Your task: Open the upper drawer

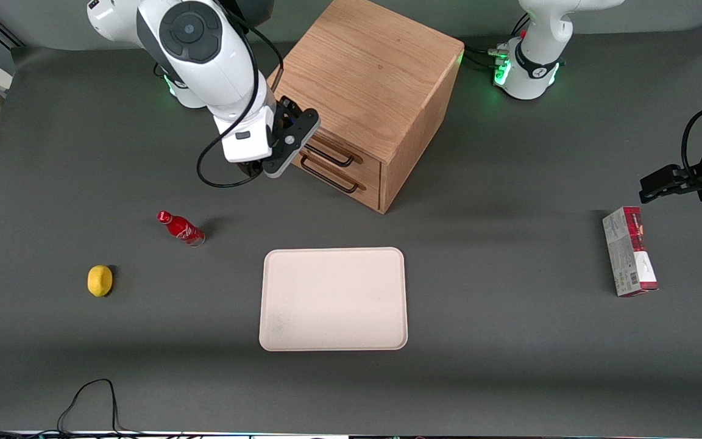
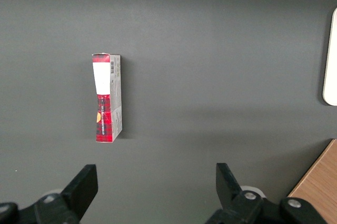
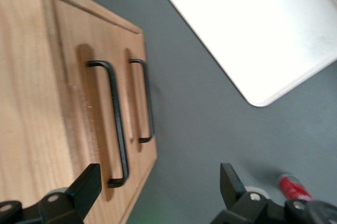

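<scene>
The light oak cabinet (image 1: 368, 73) stands with its two drawer fronts turned toward the front camera. The upper drawer (image 1: 357, 153) is shut; its thin black handle (image 1: 331, 157) (image 3: 117, 124) runs just under the cabinet top. The lower drawer's matching handle (image 1: 328, 177) (image 3: 148, 103) sits beneath it. My right gripper (image 1: 256, 169) (image 3: 158, 179) is open and holds nothing. It hovers in front of the drawers, off the end of the handles toward the working arm's end of the table. One finger (image 3: 84, 187) shows against the wood close to the upper handle's end, not touching it.
A pale tray (image 1: 334, 250) (image 3: 253, 23) lies nearer the front camera than the cabinet. A red bottle (image 1: 181, 228) (image 3: 292, 187) and a lemon (image 1: 100, 280) lie toward the working arm's end. A red-and-white box (image 1: 629, 251) (image 2: 107, 97) lies toward the parked arm's end.
</scene>
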Motion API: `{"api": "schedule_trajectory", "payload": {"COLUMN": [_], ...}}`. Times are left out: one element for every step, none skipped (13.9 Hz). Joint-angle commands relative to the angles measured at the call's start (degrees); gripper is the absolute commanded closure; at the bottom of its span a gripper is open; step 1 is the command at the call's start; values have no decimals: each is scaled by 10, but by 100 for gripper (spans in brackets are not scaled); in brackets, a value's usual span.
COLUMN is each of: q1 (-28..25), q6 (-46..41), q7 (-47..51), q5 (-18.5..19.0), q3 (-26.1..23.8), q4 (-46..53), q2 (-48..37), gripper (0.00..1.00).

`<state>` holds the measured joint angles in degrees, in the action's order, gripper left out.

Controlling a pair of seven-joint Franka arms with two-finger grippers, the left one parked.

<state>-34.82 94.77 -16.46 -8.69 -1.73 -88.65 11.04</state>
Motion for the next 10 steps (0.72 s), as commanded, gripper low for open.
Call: {"api": "schedule_trajectory", "payload": {"q1": [-6,-6,-7,-8,-8,-8,-9,-12,-22,-28], "q6": [5,5,5,6,11,19,30,44,61,73], "q7": [-29,-31,-35,-35,-36,-38,-38,-38,-38,-38], "q5": [-35,-36,-45,-48,-48,-48,-48,-48,-48,-48], "q3": [10,9,9,9,9,9,8,8,8,8], "q4": [-20,-23,-24,-28,-35,-45,-55,-67,-80,-90], "q2": [-12,-12,-13,-13,-13,-13,-13,-13,-14,-15], "gripper": [0,0,0,0,0,0,0,0,0,0]}}
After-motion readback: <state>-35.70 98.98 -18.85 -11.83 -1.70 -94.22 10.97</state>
